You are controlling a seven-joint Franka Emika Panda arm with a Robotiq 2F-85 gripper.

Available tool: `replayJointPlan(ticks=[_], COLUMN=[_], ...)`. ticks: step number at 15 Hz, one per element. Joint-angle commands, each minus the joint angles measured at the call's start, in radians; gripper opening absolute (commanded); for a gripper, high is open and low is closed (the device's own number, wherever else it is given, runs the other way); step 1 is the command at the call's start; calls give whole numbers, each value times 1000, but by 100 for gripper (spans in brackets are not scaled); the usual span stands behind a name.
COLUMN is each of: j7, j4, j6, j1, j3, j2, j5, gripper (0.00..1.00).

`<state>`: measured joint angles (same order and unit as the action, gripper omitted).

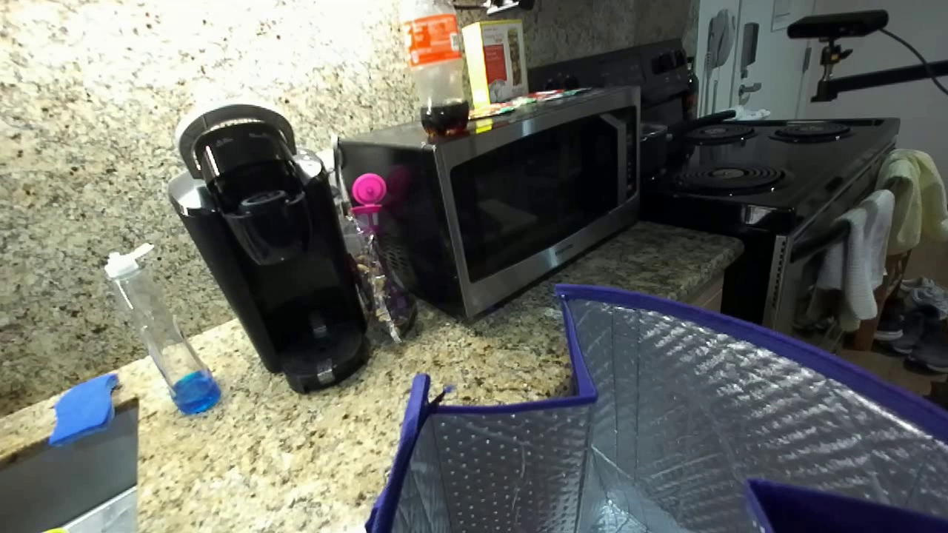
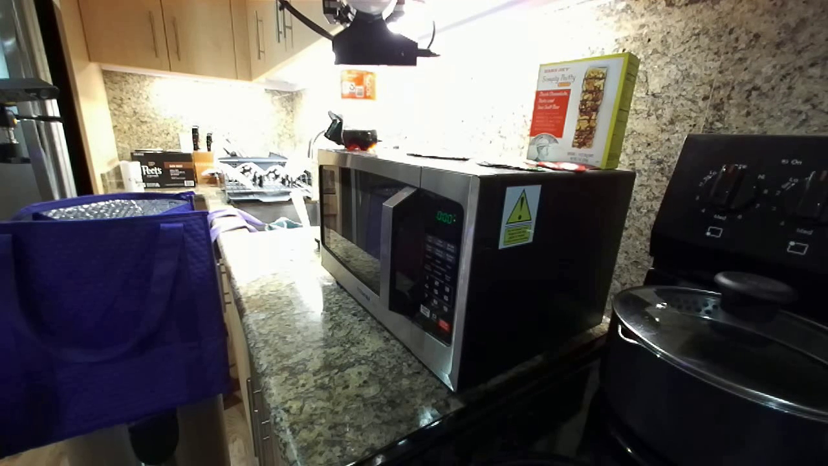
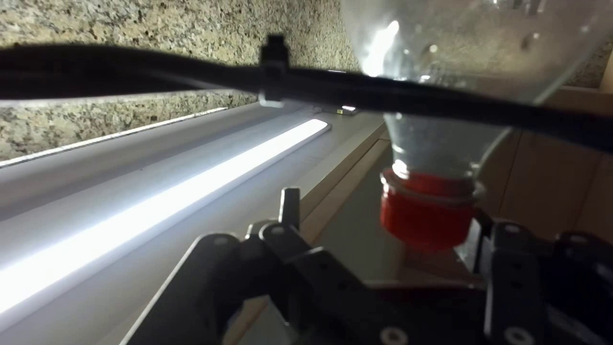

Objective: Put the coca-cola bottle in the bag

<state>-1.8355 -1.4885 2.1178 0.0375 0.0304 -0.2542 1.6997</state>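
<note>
In an exterior view, the coca-cola bottle (image 1: 437,70) stands on its base on top of the microwave (image 1: 544,192), by the front edge at the end facing the coffee maker (image 1: 274,296). Its long axis runs close to vertical, the upper end leaning a little left in the picture. A shallow layer of dark cola (image 1: 444,118) sits at the bottom, the red-orange label (image 1: 432,38) well above it; the frame's edge cuts off the bottle's top. The silver-lined bag (image 1: 666,385) gapes at the lower right, well apart from the bottle.

In an exterior view with a Simply Nutty bar box (image 2: 582,110) at the opposite end of the microwave, the bottle is upright, label straight above cola, the clear plastic between them washed out by glare. Dark robot hardware (image 2: 375,46) hangs above it, and its top cannot be made out. The bag's blue outer side shows at the left, beside the stone counter (image 2: 310,362).

In the wrist view, the bottle appears upside down, its long axis slanting slightly from upper right to lower left, the round red cap (image 3: 427,215) pointing toward the gripper (image 3: 380,227). The gripper's fingers (image 3: 290,211) are spread, the cap lying between them in the picture: a gap shows on the left, while whether the finger at the picture's right touches the cap cannot be told.
</note>
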Motion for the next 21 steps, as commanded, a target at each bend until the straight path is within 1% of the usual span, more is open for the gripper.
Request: replayJointPlan(ticks=[1,5,7,8,11,16,17,18,20,21], j7=[-19,-23,-21,-10,14,53,57,67,81,85], j4=[-89,-153,-167,-164,-159,-134,-133,-130,-131,-132], j6=[-26,-16,-22,-24,-19,-25,-26,-25,-25,-26], j1=[18,18,20,20,17,15,15,15,15,16], j3=[-3,7,12,15,21,22,22,22,22,22], j2=[57,99,110,108,104,77,75,69,64,63], j5=[52,86,100,95,78,60,59,55,50,50], gripper=[99,100,100,97,100,100,91,91,88,83])
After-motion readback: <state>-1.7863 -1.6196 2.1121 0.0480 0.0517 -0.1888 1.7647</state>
